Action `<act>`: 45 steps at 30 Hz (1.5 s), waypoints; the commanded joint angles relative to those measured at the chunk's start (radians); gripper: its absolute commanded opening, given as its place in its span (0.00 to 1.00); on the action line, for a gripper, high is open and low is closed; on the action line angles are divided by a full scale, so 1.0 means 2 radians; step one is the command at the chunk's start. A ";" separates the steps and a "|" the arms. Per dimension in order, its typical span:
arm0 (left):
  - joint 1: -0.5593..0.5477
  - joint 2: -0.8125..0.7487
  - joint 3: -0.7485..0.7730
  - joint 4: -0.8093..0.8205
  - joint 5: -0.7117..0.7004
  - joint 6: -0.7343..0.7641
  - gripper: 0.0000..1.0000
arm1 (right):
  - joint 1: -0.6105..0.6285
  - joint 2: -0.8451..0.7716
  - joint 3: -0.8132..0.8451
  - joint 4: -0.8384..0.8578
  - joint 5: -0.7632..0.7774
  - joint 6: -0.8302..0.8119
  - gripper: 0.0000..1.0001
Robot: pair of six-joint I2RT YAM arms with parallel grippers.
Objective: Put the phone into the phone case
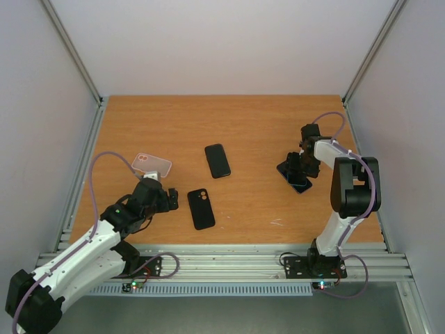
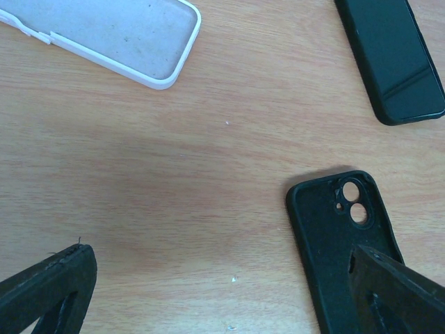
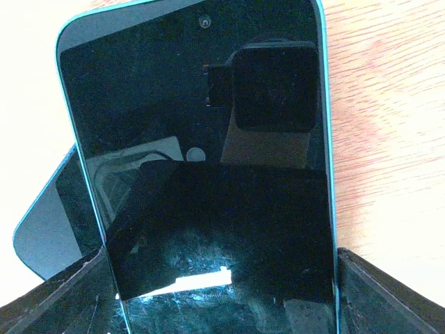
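My right gripper is shut on a black-screened phone with a teal edge, its fingers pressed against the two long sides. A second dark flat piece lies under the phone at the left; I cannot tell whether it is a phone or a case. An empty black phone case with camera holes lies open side up on the table. My left gripper is open and empty just left of it. Another black phone lies at mid-table.
A clear white-rimmed case lies beyond my left gripper, also seen in the top view. The black phone lies at the left wrist view's far right. Metal frame rails border the table.
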 commanded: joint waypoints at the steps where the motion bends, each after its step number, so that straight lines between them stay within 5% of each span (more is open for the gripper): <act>1: -0.001 -0.004 -0.006 0.023 0.002 0.001 0.99 | 0.002 -0.006 -0.007 -0.023 0.023 -0.001 0.69; 24: 0.000 -0.082 0.009 0.009 0.073 -0.069 0.99 | 0.039 -0.153 -0.064 0.016 -0.030 0.019 0.52; 45: -0.001 0.056 -0.003 0.274 0.258 -0.147 0.99 | 0.263 -0.313 -0.208 0.190 -0.092 0.171 0.49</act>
